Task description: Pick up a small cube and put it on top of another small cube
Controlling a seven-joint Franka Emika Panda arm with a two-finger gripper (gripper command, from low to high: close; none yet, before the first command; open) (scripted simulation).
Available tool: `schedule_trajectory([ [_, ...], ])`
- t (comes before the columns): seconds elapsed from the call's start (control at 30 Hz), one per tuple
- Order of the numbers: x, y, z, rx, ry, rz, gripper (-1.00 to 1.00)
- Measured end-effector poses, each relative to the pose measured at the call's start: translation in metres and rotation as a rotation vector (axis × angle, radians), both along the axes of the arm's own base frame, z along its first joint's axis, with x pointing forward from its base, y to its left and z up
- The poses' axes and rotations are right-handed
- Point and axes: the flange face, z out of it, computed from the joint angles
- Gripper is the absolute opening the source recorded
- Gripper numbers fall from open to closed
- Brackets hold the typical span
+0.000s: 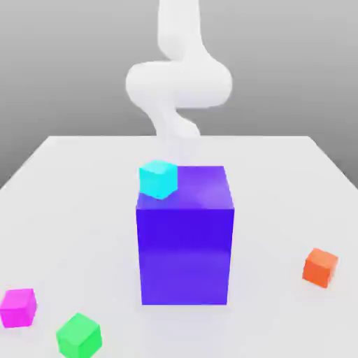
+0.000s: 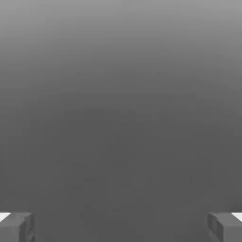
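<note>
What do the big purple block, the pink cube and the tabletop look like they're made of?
Big purple block: smooth, slightly glossy, plastic-like; a faint pale sheen shows on its top face.
Pink cube: flat, even colour, no grain or seams, so probably matte plastic or painted.
Table: plain pale surface with soft shadows, matte, laminate-like.
All are simulator renders, so the true material stays open.

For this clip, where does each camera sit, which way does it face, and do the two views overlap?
Exterior view: off the arm, facing it across the table, looking slightly down on the purple block, cyan cube, pink cube, green cube and orange cube; the white arm rises behind the block.
Hand view: on the hand, facing a plain grey surface; the open gripper has its fingertips at the frame's corners.
Shared: nothing I can identify.
</note>
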Motion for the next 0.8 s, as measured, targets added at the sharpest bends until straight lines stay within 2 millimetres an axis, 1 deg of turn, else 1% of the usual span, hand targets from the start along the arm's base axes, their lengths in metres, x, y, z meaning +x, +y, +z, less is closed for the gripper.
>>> schedule_trajectory([
  [0.1, 0.036, -0.028, -0.046, 0.015, 0.082, 0.030, 0.00],
  [0.2, 0.065, -0.055, -0.094, 0.028, 0.157, 0.053, 0.00],
  [0.3, 0.086, -0.082, -0.145, 0.037, 0.228, 0.069, 0.00],
  [0.4, 0.100, -0.109, -0.198, 0.041, 0.298, 0.081, 0.00],
  [0.5, 0.106, -0.136, -0.252, 0.040, 0.366, 0.087, 0.00],
  [0.57, 0.105, -0.156, -0.287, 0.037, 0.412, 0.086, 0.00],
  [0.67, 0.097, -0.188, -0.338, 0.028, 0.480, 0.076, 0.00],
  [0.8, 0.079, -0.218, -0.402, -0.001, 0.575, 0.085, 0.00],
])
